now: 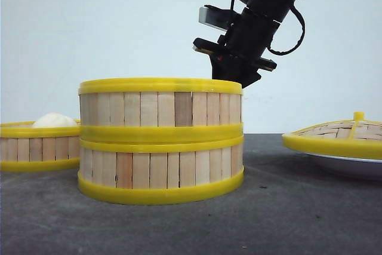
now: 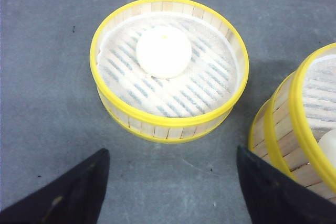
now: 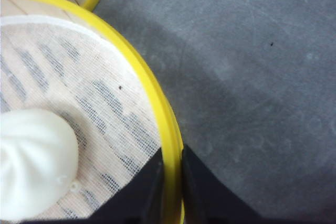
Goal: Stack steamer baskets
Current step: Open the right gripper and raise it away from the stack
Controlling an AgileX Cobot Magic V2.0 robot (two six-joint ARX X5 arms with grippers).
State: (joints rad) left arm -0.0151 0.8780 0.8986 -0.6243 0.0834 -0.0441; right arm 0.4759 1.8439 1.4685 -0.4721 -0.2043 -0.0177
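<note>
1. On the dark grey table point(image 1: 286, 219), 2 steamer baskets sit one on the other: the top basket point(image 1: 160, 110) rests squarely on the bottom basket point(image 1: 161, 170), yellow rim against yellow rim.
2. To their left stands the third basket point(image 2: 169, 69), alone and just beside the stack, with a white bun point(image 2: 164, 51) on its cloth lining.
3. Behind the stack, the right gripper point(image 3: 172, 182) comes down at the far right side of the top basket, its 2 black fingers pinched narrowly on the yellow rim, one inside and one outside.
4. Inside that top basket lies another bun point(image 3: 32, 162) on white cloth.
5. The left gripper point(image 2: 168, 187) hangs above the table near the third basket, its fingers spread wide and holding nothing.
6. At the far right, a woven lid point(image 1: 340, 135) with a yellow rim rests on a white plate point(image 1: 352, 165).
</note>
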